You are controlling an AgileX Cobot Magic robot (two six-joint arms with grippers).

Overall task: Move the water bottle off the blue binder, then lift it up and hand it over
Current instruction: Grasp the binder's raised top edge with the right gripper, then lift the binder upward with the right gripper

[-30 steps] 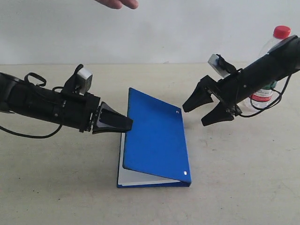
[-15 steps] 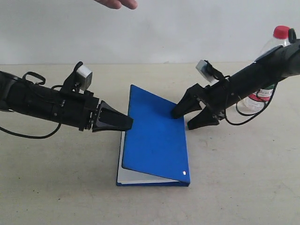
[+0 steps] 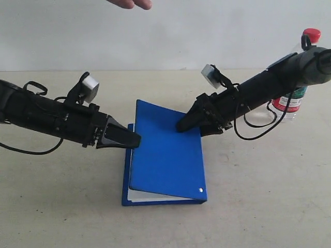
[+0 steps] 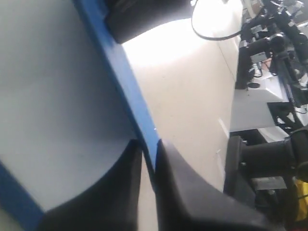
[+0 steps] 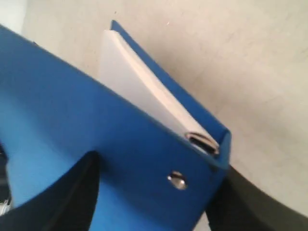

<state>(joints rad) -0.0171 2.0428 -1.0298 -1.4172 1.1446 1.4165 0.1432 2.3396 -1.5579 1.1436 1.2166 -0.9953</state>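
The blue binder [image 3: 165,155] lies on the table with its top cover raised off the white pages [image 5: 139,91]. My left gripper [image 3: 133,139] is shut on the cover's left edge [image 4: 125,82], which runs between the two dark fingers [image 4: 147,143]. My right gripper [image 3: 190,125] straddles the far right corner by the spine, one finger over the cover and one outside the spine [image 5: 159,166], near a silver rivet [image 5: 177,181]. Whether it presses on the binder [image 5: 72,106] does not show. The water bottle [image 3: 290,103] stands upright at the back right, off the binder and partly behind the right arm.
A person's hand [image 3: 129,4] reaches in at the top edge, above the left arm. The beige table [image 3: 258,201] spreads bare in front and to the right of the binder. Cables loop from both arms. Other equipment [image 4: 269,72] stands beyond the table.
My right gripper moved level to the left onto the binder's far corner, its jaws narrowing. The binder slid a little left and its cover dropped lower; the left gripper kept its hold.
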